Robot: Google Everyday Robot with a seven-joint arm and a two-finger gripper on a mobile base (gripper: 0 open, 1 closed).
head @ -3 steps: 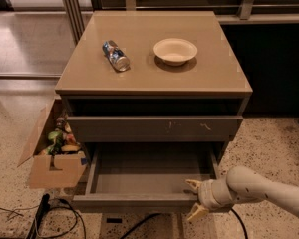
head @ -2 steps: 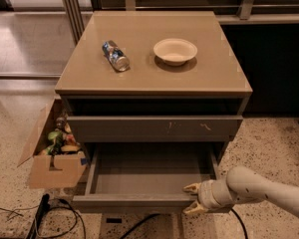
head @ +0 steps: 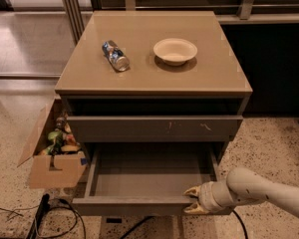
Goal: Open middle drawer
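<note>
The middle drawer [head: 139, 206] is pulled far out of the grey-brown cabinet [head: 89, 81]. Its plain front faces me and its grey interior [head: 149, 171] holds nothing. My gripper [head: 191, 200] is at the right end of that front, on a white arm coming in from the lower right. Its yellowish fingers [head: 191, 191] stand a little apart. One is just above the front's top edge and one just in front of it. I cannot tell whether they press on the panel. The top drawer [head: 154, 128], with small white scratch marks, is shut.
A crushed can [head: 115, 55] and a pale bowl [head: 175, 50] lie on the cabinet top. An open cardboard box [head: 52, 166] of small items stands left of the cabinet. Black cables [head: 55, 218] run on the speckled floor below it.
The gripper's two fingers have drawn closer together at the drawer front. The drawer has not visibly moved.
</note>
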